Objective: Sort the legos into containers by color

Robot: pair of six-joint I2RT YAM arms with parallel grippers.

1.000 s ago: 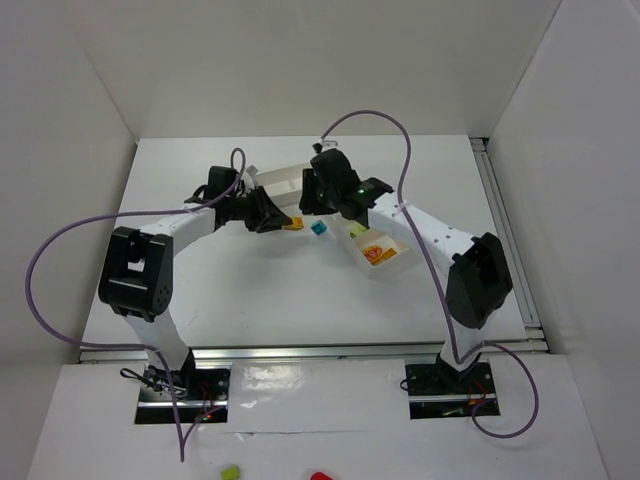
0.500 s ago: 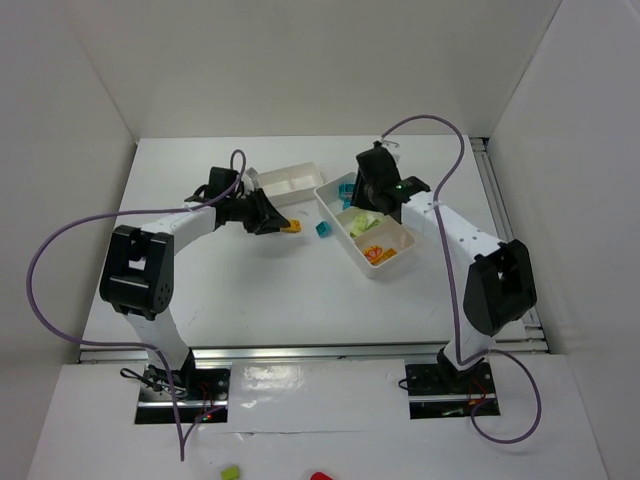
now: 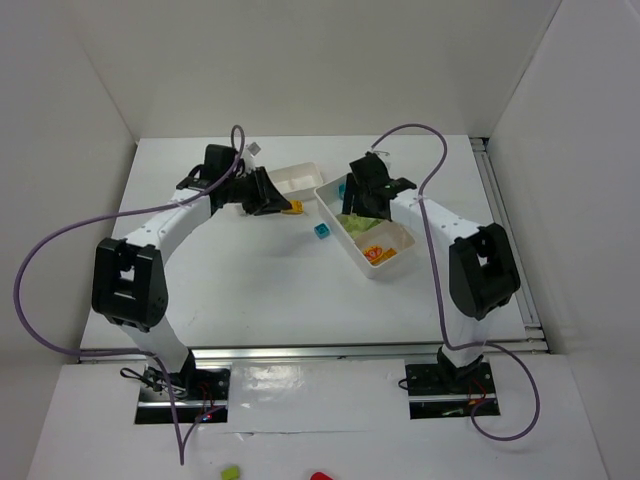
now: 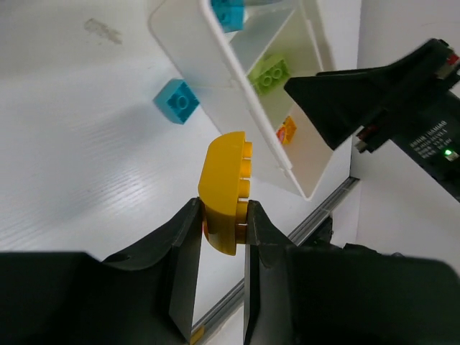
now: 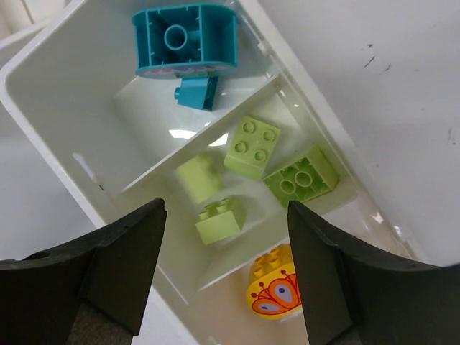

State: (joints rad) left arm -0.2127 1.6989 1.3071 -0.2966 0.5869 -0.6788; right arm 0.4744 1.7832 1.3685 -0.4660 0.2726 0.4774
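White table (image 3: 250,290), mid-sort. Clamping yellow brick (image 4: 224,190) in left gripper (image 4: 221,213), with right gripper (image 5: 226,212) agape over tray (image 5: 72,165). Next, probably: yellow into the compartment with the other yellow bricks.

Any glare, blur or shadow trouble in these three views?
Top external: even bright light, only faint shadows, loose teal brick small but readable. Left wrist: yellow brick in the left claw is sharp; streaky sheen on the table. Right wrist: small glare patches in the white tray; right claw dark and slightly soft.
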